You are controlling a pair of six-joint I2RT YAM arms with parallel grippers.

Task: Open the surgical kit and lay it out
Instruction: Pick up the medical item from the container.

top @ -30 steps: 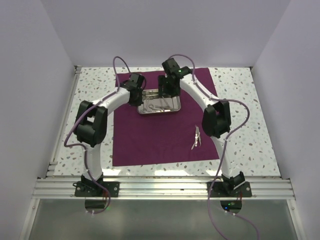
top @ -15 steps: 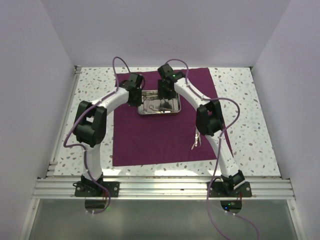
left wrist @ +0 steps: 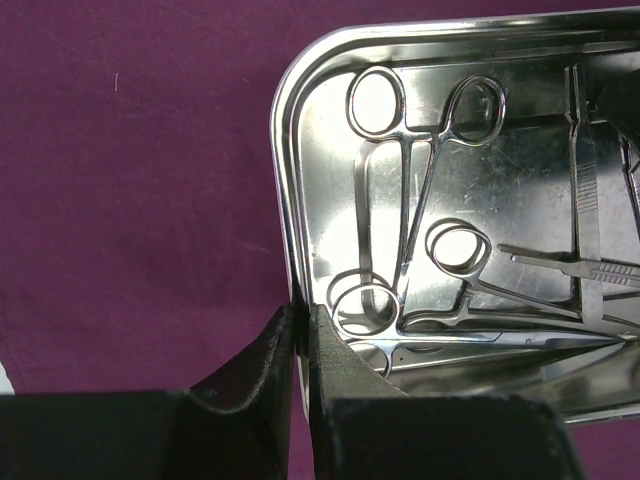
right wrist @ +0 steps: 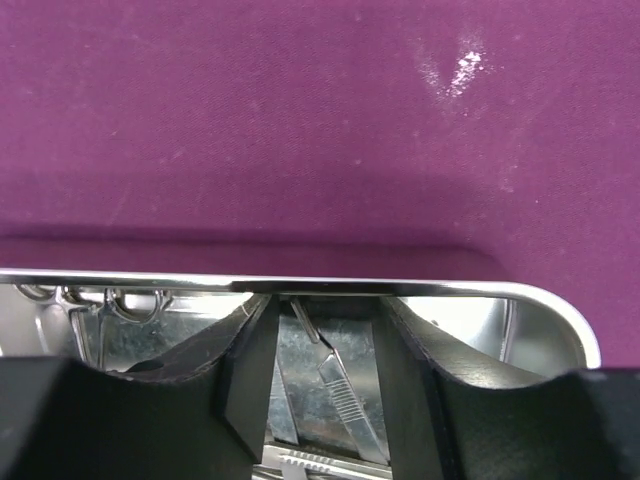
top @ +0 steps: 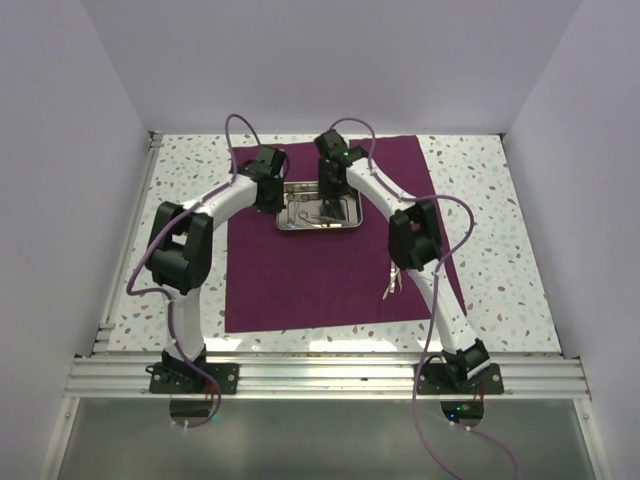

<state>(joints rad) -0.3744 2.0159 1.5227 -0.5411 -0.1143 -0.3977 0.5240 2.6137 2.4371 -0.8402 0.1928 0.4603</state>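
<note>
The dark purple cloth [top: 300, 280] lies spread flat on the table. The steel tray [top: 320, 228] sits on its far half and holds several silver instruments. My left gripper [top: 272, 198] is shut on the tray's left rim [left wrist: 283, 150], one finger inside and one outside. Ring-handled forceps [left wrist: 415, 200] and scissors [left wrist: 470, 290] lie in the tray. My right gripper [top: 328, 195] is open and low inside the tray by its far rim [right wrist: 150, 278], its fingers [right wrist: 235, 370] on either side of a flat ribbed instrument [right wrist: 345, 395] without touching it.
One silver instrument [top: 389, 288] lies on the cloth's right part, partly hidden by my right arm. Speckled table [top: 480, 250] shows around the cloth. White walls stand on three sides. An aluminium rail [top: 320, 375] runs along the near edge.
My right arm has swung left and its gripper has come down into the tray. The left gripper has stayed clamped on the tray's rim.
</note>
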